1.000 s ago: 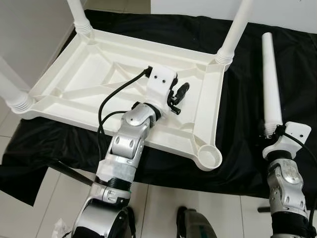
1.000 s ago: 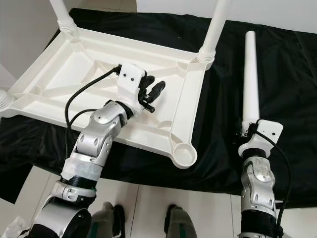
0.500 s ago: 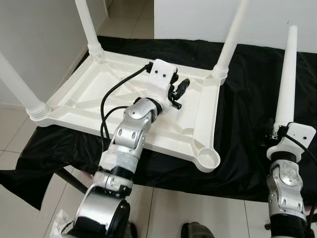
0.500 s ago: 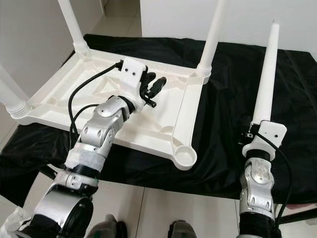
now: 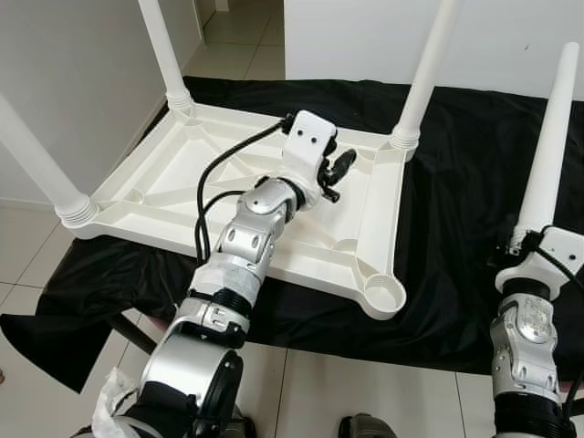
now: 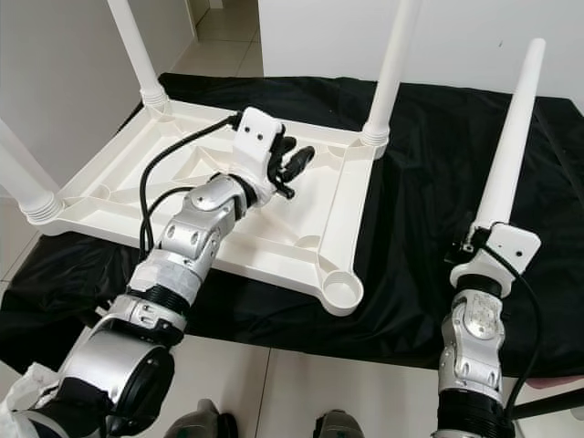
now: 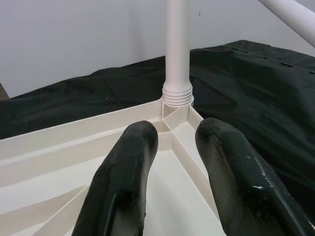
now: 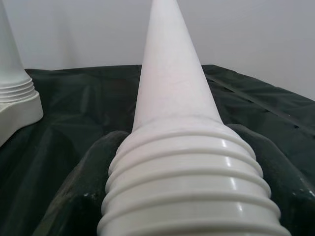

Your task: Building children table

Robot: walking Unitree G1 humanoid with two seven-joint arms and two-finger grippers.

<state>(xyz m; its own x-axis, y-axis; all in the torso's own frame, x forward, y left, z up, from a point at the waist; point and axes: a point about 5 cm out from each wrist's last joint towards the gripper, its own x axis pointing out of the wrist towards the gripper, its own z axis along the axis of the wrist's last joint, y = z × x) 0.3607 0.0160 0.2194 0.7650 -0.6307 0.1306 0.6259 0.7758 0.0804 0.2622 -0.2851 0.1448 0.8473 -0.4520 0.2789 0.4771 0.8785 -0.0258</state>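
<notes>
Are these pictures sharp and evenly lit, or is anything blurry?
Eye views: sharp, evenly lit, the upturned white table top crisp against the black cloth. Left wrist view: left gripper fingers softly blurred. Right wrist view: the held table leg looms large, threads slightly soft.

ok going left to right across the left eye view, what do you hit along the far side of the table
back-left leg → left gripper → back-right leg → loose leg held in the right gripper

A home interior: pale glossy floor tiles (image 5: 36, 265) run past plain white walls (image 5: 73, 82) into a corridor beyond the black cloth-draped worktable (image 5: 456, 210), which carries an upturned white plastic children's tabletop (image 5: 182, 182).
</notes>
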